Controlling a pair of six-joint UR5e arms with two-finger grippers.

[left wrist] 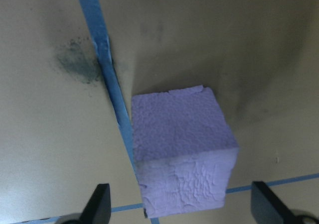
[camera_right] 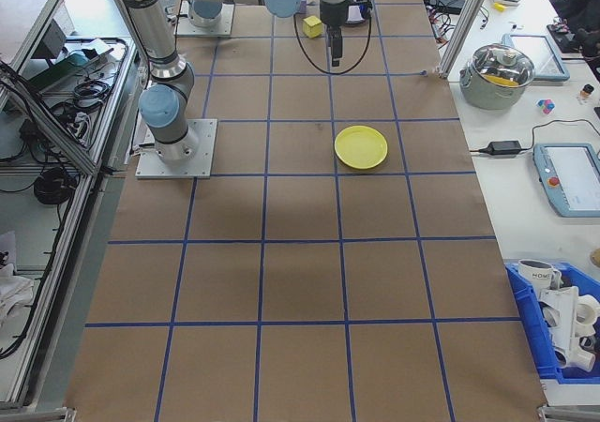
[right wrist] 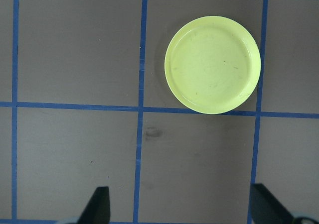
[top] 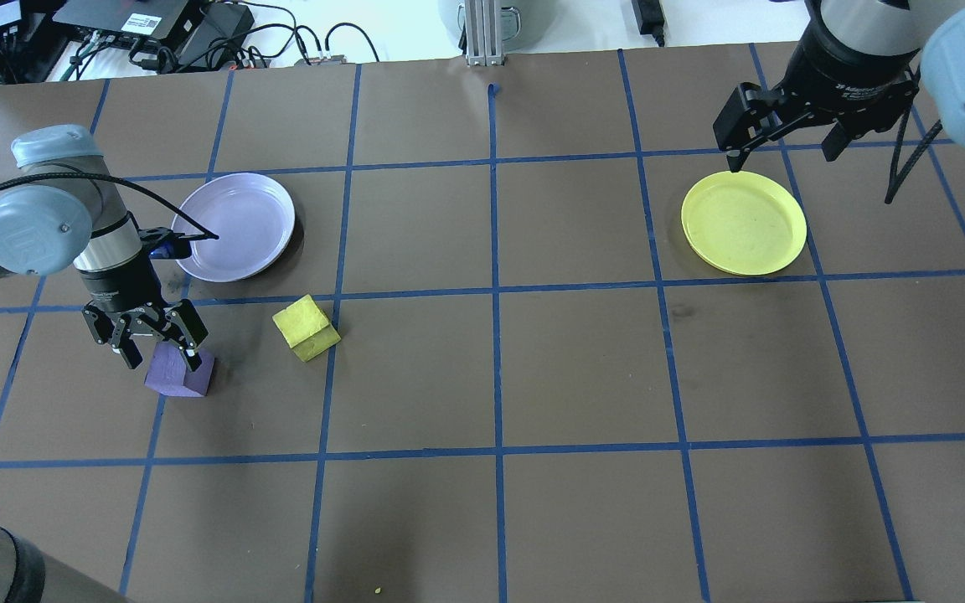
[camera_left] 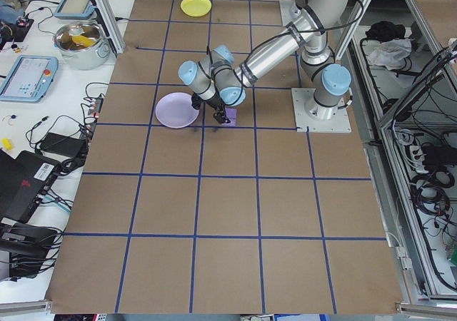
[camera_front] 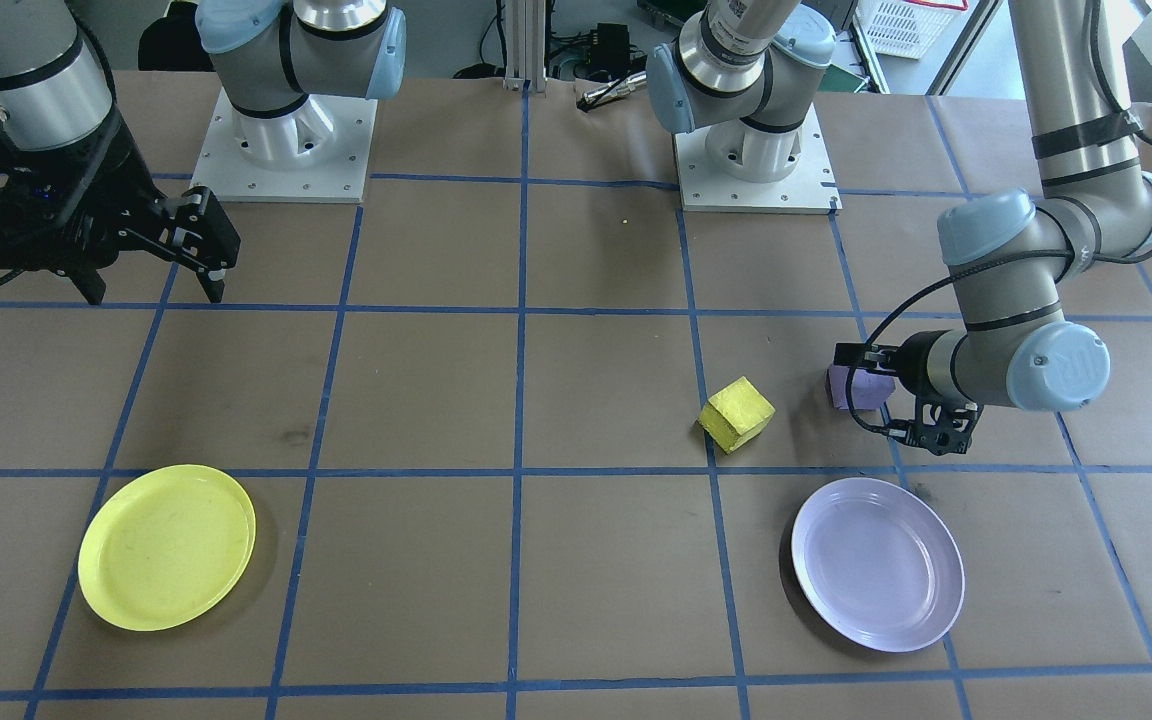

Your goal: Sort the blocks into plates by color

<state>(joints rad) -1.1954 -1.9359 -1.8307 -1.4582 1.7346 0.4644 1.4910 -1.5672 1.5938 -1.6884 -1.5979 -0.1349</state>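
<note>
Left gripper (top: 153,351) hanging low over the purple block (top: 180,373), fingers (left wrist: 97,204) spread apart on either side of it, not clamping. Purple block sitting on the paper-covered table (top: 533,368), touching a blue tape line (left wrist: 107,79), just beside the lavender plate (top: 237,226) but outside it. Yellow block (top: 306,327) lying tilted on the table near the purple one, apart from it, between the lavender plate and the table's middle. Right gripper (top: 784,151) hovering high above the far edge of the yellow plate (top: 744,223), fingers (right wrist: 99,204) wide apart and gripping nothing. Yellow plate resting well apart from both blocks, at the table's other end. Both plates lying bare, holding no block.
</note>
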